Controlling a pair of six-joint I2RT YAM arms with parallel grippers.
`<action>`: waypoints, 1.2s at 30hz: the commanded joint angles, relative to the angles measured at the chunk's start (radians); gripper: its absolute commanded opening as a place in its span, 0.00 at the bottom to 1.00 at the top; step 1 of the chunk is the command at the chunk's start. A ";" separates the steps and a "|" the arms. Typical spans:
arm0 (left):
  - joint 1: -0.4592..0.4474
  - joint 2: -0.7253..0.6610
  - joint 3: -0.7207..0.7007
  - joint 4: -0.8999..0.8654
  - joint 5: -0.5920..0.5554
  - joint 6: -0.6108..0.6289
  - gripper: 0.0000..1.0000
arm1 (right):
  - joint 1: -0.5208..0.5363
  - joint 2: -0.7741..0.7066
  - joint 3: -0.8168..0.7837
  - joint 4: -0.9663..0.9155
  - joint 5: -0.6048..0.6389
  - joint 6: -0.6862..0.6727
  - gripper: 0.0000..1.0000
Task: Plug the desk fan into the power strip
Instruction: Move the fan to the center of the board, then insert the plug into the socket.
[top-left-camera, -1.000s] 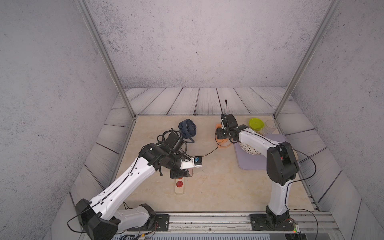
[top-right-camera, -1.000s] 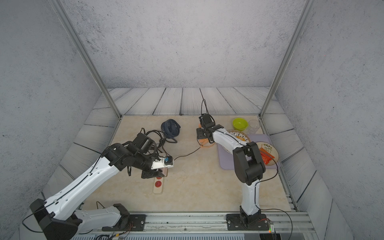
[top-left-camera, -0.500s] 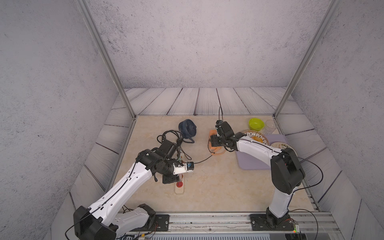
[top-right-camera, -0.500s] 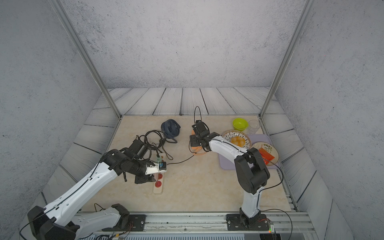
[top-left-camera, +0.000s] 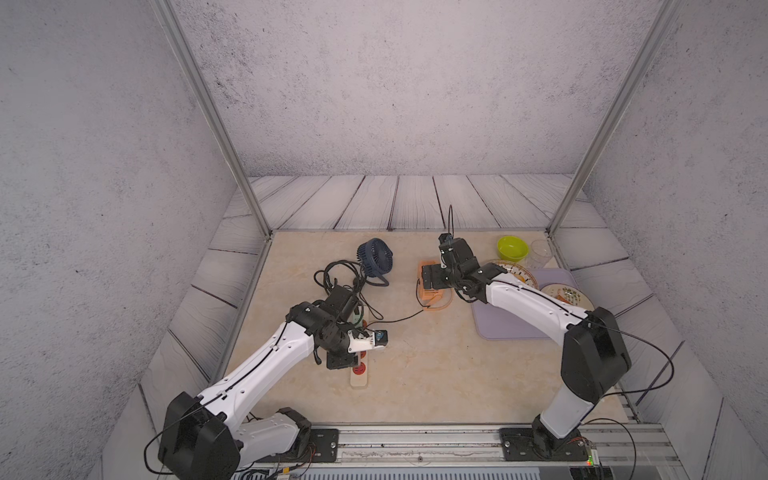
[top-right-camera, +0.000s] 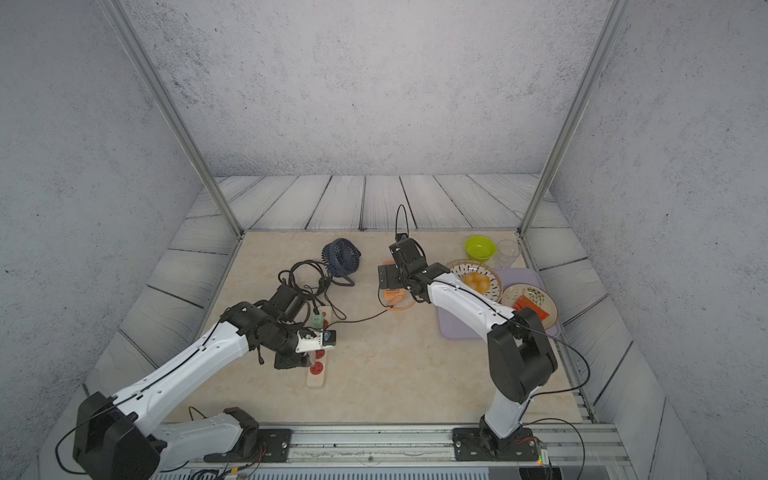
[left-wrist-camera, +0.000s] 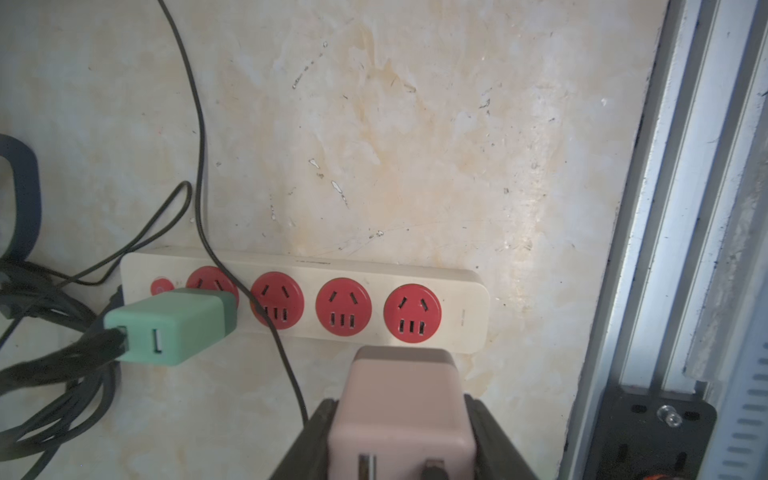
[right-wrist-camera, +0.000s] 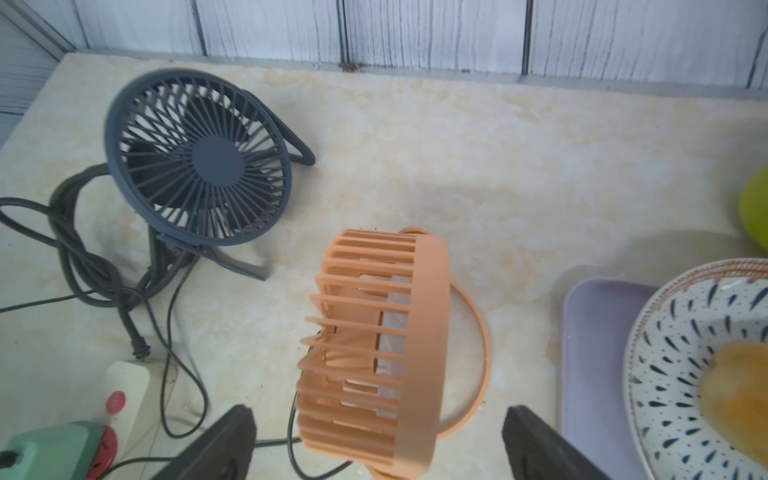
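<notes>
Power strip (left-wrist-camera: 307, 266): lies flat on the left half of the bench (top-left-camera: 436, 374), long axis running front to rear, free end toward the front edge; also seen in both top views (top-left-camera: 359, 377) (top-right-camera: 316, 377). Four red sockets and a small red switch; a green adapter (left-wrist-camera: 174, 324) occupies the socket next to the switch; the other three sockets are free.

Left hand (left-wrist-camera: 399, 432): pressed onto a pink adapter (left-wrist-camera: 401, 390), one finger on each side; the adapter is close to the strip's last socket and is not inserted. A thin black cord (left-wrist-camera: 199, 124) crosses the strip over the second socket.

Right hand (right-wrist-camera: 380, 449): fingers (right-wrist-camera: 224, 444) spread wide, one on each side of the orange desk fan (right-wrist-camera: 374, 345); a gap shows between each finger and the cage; nothing is gripped. The fan stands near the middle of the bench toward the rear edge (top-left-camera: 430, 294); its ring base rests on the surface.

Dark blue fan (right-wrist-camera: 197, 158): stands toward the rear edge, left of the orange fan, with coiled black cable beside it.

Right half of the bench: a lavender tray (top-left-camera: 498, 328) carrying a patterned bowl (top-right-camera: 473, 278) and a plate (top-right-camera: 528, 299); a green bowl (top-left-camera: 513, 247) near the rear right corner.
</notes>
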 joint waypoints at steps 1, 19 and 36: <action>0.031 0.019 -0.011 0.071 0.027 0.017 0.00 | 0.002 -0.087 -0.052 -0.033 0.027 -0.034 0.99; 0.166 0.166 0.006 0.100 0.171 0.133 0.00 | -0.095 -0.618 -0.477 0.016 0.012 -0.218 0.99; 0.183 0.198 0.012 0.112 0.118 0.163 0.00 | -0.114 -0.746 -0.612 0.103 0.015 -0.282 0.99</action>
